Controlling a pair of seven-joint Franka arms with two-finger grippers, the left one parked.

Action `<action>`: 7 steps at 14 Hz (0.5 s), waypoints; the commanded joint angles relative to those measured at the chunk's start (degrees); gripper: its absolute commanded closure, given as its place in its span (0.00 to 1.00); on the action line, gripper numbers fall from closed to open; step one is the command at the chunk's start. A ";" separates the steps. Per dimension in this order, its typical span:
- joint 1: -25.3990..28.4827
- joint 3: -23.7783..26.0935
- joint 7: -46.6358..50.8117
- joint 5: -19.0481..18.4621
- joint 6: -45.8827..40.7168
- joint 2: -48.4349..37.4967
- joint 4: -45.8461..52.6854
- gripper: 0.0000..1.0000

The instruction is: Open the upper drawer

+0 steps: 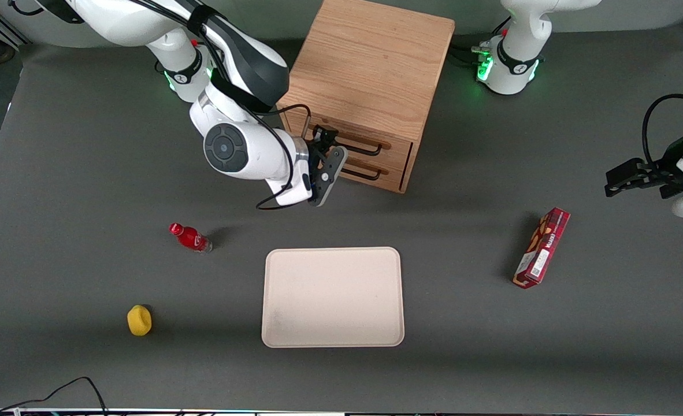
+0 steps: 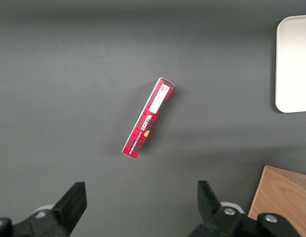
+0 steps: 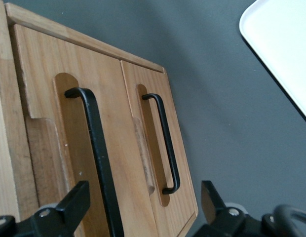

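Note:
The oak cabinet (image 1: pixel 370 63) stands shut, with its drawer fronts facing the front camera. The upper drawer (image 1: pixel 350 137) carries a long black wire handle (image 1: pixel 357 148). Below it, the bottom drawer (image 1: pixel 370 179) has the same kind of handle. My right gripper (image 1: pixel 323 145) is right in front of the drawer fronts, at the working arm's end of the handles. In the right wrist view the gripper (image 3: pixel 143 212) is open. The upper drawer's handle (image 3: pixel 96 143) runs between its fingers (image 3: pixel 69 205) without touching them, and the bottom drawer's handle (image 3: pixel 163 143) lies beyond the fingertips.
A cream tray (image 1: pixel 333 341) lies nearer the front camera than the cabinet. A red bottle (image 1: pixel 191 237) and a yellow object (image 1: pixel 139 320) lie toward the working arm's end. A red box (image 1: pixel 542 247) (image 2: pixel 148 118) lies toward the parked arm's end.

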 commanded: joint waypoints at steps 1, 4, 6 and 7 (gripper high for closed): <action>1.10 0.41 -0.14 -1.05 1.35 0.99 0.00 0.00; 1.10 1.47 -0.14 -1.14 2.32 0.90 -1.50 0.00; 1.10 1.56 -0.06 -1.14 2.84 1.07 -1.59 0.00; 1.19 1.56 -0.14 -1.14 3.72 1.08 -2.12 0.00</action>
